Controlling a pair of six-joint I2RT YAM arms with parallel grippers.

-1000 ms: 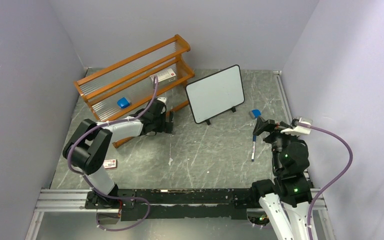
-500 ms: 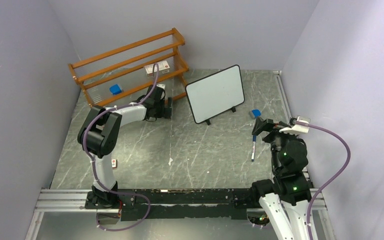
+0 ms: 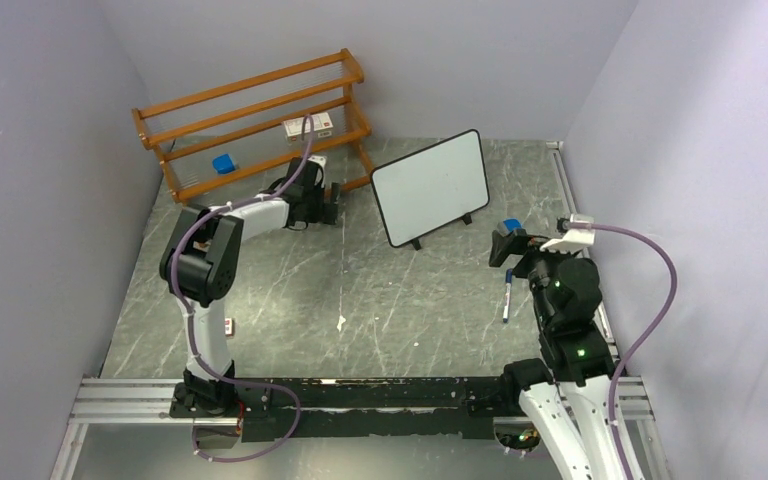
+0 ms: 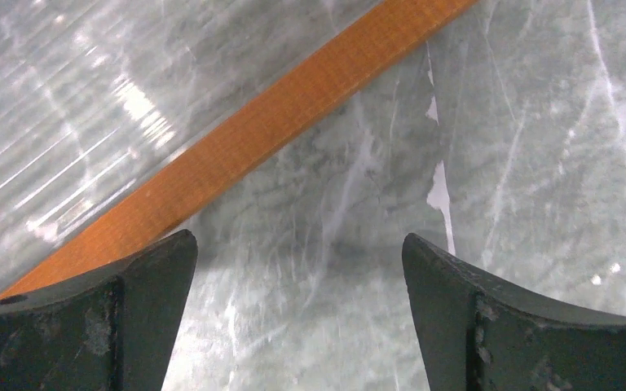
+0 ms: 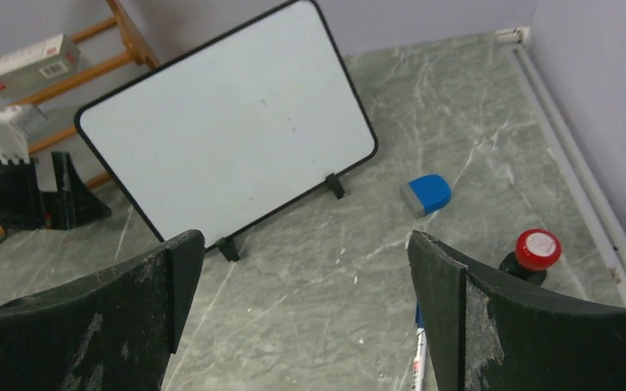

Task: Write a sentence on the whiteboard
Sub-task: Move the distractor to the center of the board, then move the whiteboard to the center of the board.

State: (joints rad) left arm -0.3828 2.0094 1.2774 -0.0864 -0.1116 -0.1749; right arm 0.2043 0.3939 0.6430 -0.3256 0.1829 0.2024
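The whiteboard (image 3: 430, 187) stands on its two black feet at the back middle of the table, tilted, and its face is blank. No sentence shows on it in the right wrist view (image 5: 228, 130) either. A blue-and-white marker (image 3: 507, 295) lies on the table to the right. My right gripper (image 3: 507, 247) is open and empty above the marker's far end, facing the board; the marker (image 5: 418, 358) lies by its right finger. My left gripper (image 3: 331, 203) is open and empty at the foot of the wooden rack (image 3: 250, 115), left of the board, with an orange rail (image 4: 277, 122) just ahead.
A blue eraser (image 3: 510, 227) lies right of the board. A red-capped black object (image 5: 535, 248) stands near the right wall. The rack holds a white-and-red box (image 3: 308, 126) and a small blue item (image 3: 223, 163). A small box (image 3: 227, 326) lies at the near left.
The wooden rack has slid back and left toward the far wall, with my left gripper stretched out after it. My right gripper has shifted a little left, toward the board.
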